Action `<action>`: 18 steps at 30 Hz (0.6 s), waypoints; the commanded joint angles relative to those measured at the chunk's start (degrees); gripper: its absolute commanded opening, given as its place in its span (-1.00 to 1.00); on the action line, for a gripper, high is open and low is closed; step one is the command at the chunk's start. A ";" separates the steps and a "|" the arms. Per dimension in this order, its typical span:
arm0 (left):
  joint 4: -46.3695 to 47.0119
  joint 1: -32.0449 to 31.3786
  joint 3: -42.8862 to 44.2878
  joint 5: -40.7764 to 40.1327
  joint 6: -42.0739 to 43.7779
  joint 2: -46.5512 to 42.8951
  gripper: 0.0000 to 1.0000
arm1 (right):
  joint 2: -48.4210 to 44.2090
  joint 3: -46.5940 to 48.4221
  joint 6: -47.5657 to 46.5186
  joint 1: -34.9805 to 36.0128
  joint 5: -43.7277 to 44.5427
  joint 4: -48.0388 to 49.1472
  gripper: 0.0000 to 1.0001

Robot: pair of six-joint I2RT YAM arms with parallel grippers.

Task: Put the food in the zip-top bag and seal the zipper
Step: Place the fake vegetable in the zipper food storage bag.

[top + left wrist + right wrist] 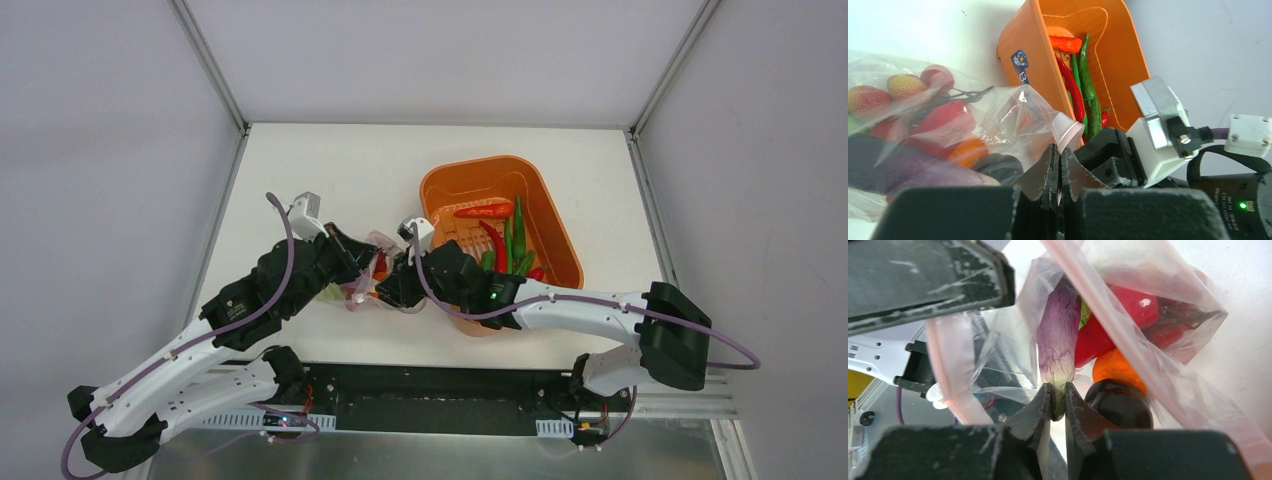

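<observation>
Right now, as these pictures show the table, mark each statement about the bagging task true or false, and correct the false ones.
1. The right gripper pinches the purple eggplant by its end. True.
2. The orange tub is empty. False: red and green peppers lie in it.
3. The zip-top bag holds several toy foods. True.
4. The zipper is sealed. False: the bag's mouth gapes open.

Top camera: above, behind my bases, looking down over whole table (330, 170). My wrist cameras: very close, facing inward. All three share zip-top bag (366, 276).
</observation>
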 commanded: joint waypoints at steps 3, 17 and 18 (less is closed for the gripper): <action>3.01 -0.54 2.84 0.72 0.63 -0.04 -1.00 | 3.46 4.86 0.39 0.11 1.20 -1.23 -0.68; 1.50 -0.47 1.32 -2.23 0.83 -2.99 -1.00 | -9.83 0.96 5.26 -3.38 -13.24 -1.45 0.35; 1.46 -0.54 1.33 -2.57 0.83 -3.02 -1.00 | -10.97 0.64 5.12 -3.35 -13.42 -1.70 0.34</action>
